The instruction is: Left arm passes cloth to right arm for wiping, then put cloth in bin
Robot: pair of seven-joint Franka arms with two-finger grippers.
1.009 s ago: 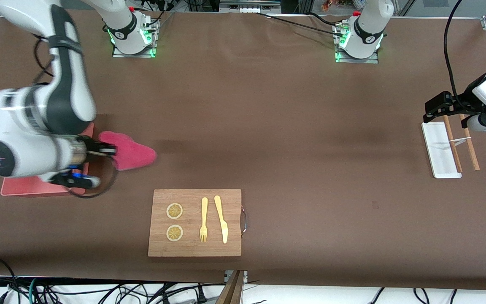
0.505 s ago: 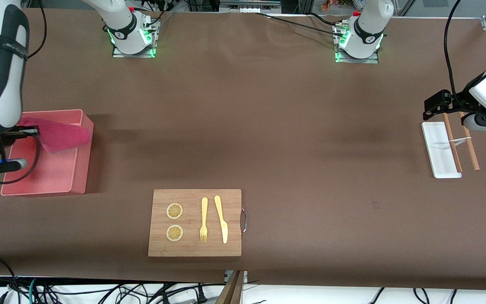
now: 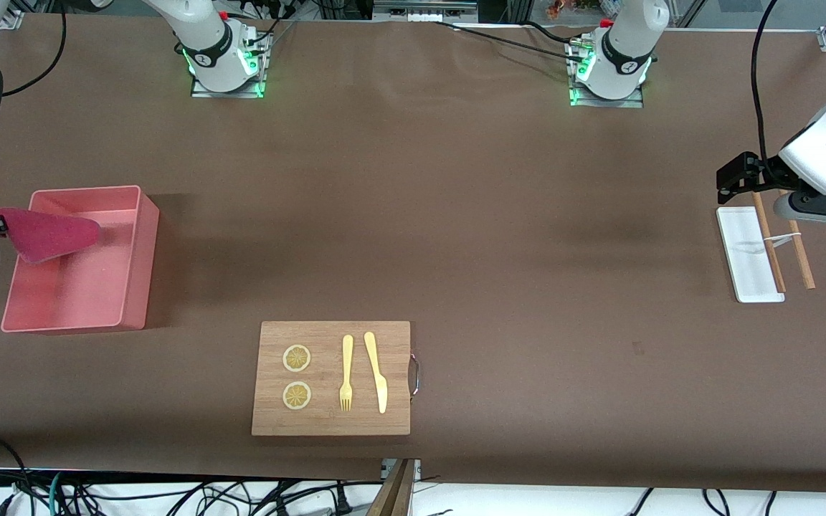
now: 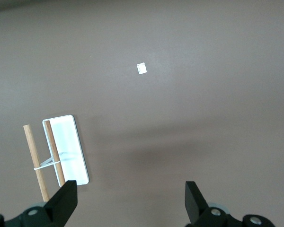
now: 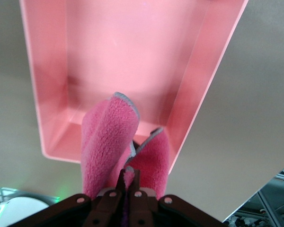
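cloth (image 3: 51, 233) hangs lengthwise over bin (image 3: 137, 272).

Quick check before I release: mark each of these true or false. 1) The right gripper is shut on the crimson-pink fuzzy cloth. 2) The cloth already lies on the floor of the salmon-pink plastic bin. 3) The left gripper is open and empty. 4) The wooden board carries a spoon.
1) True: the right gripper is shut on the crimson-pink fuzzy cloth.
2) False: the cloth hangs from the gripper over the salmon-pink plastic bin, not released.
3) True: the left gripper is open and empty, over the table by the white tray.
4) False: the wooden board carries a fork, a knife and two lemon slices.
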